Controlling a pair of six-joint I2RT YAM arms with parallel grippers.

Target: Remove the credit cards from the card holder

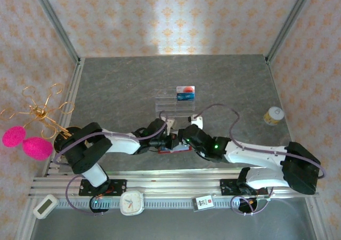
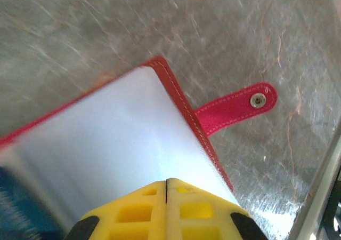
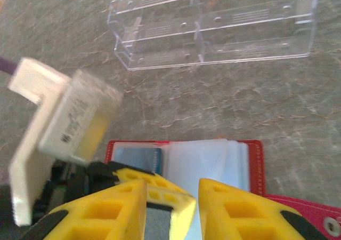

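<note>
The red wallet (image 3: 257, 162) is under the closed left gripper (image 2: 167, 184), likely to keep it open. Above it, the right gripper (image 3: 173, 188) is held slightly parted, maybe for the blue card (image 3: 139, 159).

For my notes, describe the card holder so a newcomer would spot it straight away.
On the grey stone-look table, go to the middle, just in front of the clear acrylic rack. There lies the card holder, open like a book. Unlike the rack, it is red, with a snap tab.
</note>
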